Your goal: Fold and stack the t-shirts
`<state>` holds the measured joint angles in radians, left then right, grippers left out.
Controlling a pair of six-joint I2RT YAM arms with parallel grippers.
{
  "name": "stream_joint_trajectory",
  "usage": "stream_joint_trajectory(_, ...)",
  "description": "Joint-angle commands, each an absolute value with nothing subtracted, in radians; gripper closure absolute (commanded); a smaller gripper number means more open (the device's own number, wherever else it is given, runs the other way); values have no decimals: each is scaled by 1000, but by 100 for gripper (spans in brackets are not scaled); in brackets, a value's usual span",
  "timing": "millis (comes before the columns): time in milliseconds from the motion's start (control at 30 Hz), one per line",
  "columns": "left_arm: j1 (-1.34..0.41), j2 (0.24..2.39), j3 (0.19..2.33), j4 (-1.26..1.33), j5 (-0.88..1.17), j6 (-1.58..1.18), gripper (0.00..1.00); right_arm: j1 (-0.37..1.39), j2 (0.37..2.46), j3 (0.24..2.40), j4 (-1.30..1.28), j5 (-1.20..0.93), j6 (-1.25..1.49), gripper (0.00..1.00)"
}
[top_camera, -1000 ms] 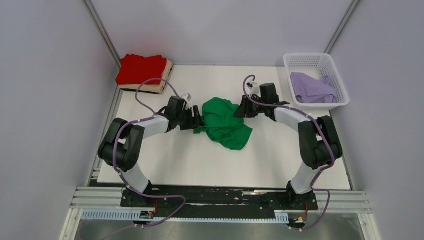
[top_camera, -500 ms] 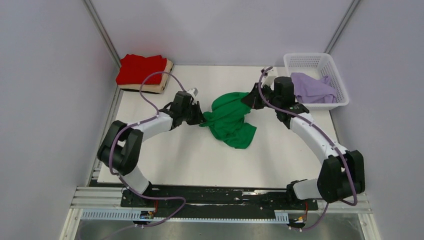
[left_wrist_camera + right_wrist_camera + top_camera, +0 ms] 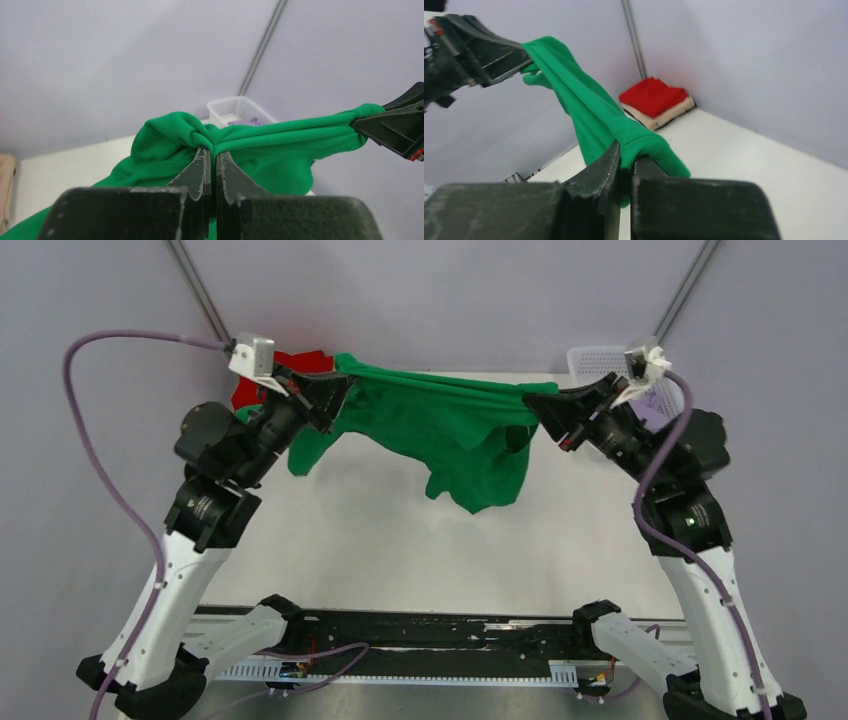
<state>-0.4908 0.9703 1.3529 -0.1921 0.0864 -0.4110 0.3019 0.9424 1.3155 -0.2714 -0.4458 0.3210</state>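
Holding the green shirt [image 3: 450,425] high over the table [image 3: 380,540], pulled into a taut rope between left gripper [image 3: 335,390] and right gripper [image 3: 535,405]. Both pinched shut on bunched cloth, plain to see in each wrist view. Below the rope, hanging in an uneven bundle, lowest toward the right, apparently clear of the tabletop. Judged as the spreading step, ahead of laying flat for folding. To do it well: hold the two ends level and the pull steady, neither yanking nor slackening, with only a small wad of cloth between each pair of jaws and easy to lose. Cannot tell which parts are gripped, shoulders, hem or sleeves, given the roped-up cloth; worth checking before committing to a fold line. Lower both ends together, drawing toward the near edge, letting the hanging part touch down first and drag out smooth rather than tuck under. Aim for the middle of the table, well apart from the red shirt [image 3: 654,95] lying folded atop the tan shirt [image 3: 664,114] in the far left corner, and from the basket [image 3: 595,362] at far right with the lavender shirt [image 3: 247,121] inside. Let go only once flat; regrip if twisted.
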Motion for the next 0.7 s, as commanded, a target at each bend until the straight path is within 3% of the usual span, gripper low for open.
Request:
stream_joint_trajectory(0,-472,912,1492,-244,99,-301,100,287,852,1399,-270,-544,311,99)
stream_joint_trajectory(367,-472,805,1564,-210,246,-280,100,288,733,1450,-260,-649,337,100)
stream_joint_trajectory(533,-472,922,1579,-236,151,-262,100,288,753,1391,-261,-504,348,100)
stream_joint_trajectory(667,-472,1091,1560,-263,-52,-244,95,287,818,1312,-301,-226,384,100)
